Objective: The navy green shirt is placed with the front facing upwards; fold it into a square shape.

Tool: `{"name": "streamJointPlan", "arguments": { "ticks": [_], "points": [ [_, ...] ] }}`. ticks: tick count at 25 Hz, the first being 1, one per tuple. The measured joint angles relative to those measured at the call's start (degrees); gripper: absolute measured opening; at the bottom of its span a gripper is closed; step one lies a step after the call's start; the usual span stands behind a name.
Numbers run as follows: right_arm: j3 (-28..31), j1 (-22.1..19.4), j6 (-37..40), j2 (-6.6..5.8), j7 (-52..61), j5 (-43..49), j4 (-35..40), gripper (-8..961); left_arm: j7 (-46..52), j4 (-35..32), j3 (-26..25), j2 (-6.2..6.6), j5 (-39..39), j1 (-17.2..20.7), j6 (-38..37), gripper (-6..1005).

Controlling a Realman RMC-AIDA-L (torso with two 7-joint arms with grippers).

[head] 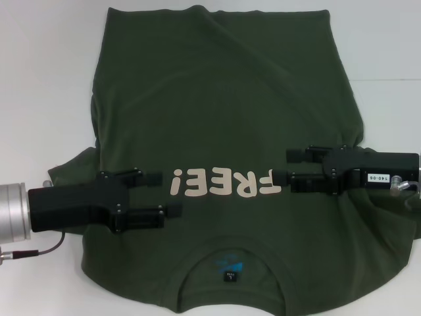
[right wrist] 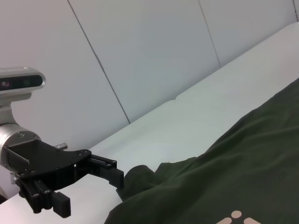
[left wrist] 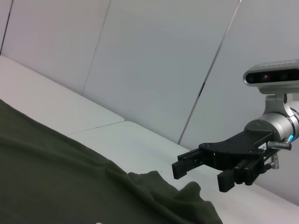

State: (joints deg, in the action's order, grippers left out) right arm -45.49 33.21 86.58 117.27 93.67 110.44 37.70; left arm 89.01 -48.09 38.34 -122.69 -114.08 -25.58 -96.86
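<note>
Shirt (head: 223, 131) lies flat on the table (head: 46, 66), print up, collar at 6 o'clock, basically unfolded, with left gripper (head: 161, 194) at 8 and right gripper (head: 289, 166) at 3 both released, so every fold's left.

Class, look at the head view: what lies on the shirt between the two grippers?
The cream "FREE!" lettering on the green shirt spans the gap between the left gripper and the right gripper; nothing else shows there.
</note>
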Motion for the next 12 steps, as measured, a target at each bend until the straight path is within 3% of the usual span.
{"name": "streamJointPlan", "arguments": {
  "ticks": [12],
  "points": [
    [0.19, -0.08, -0.03, 0.45, 0.00, -0.15, 0.00, 852, 0.10, 0.07, -0.49, -0.29, 0.05, 0.13, 1.21, 875]
  ]
}}
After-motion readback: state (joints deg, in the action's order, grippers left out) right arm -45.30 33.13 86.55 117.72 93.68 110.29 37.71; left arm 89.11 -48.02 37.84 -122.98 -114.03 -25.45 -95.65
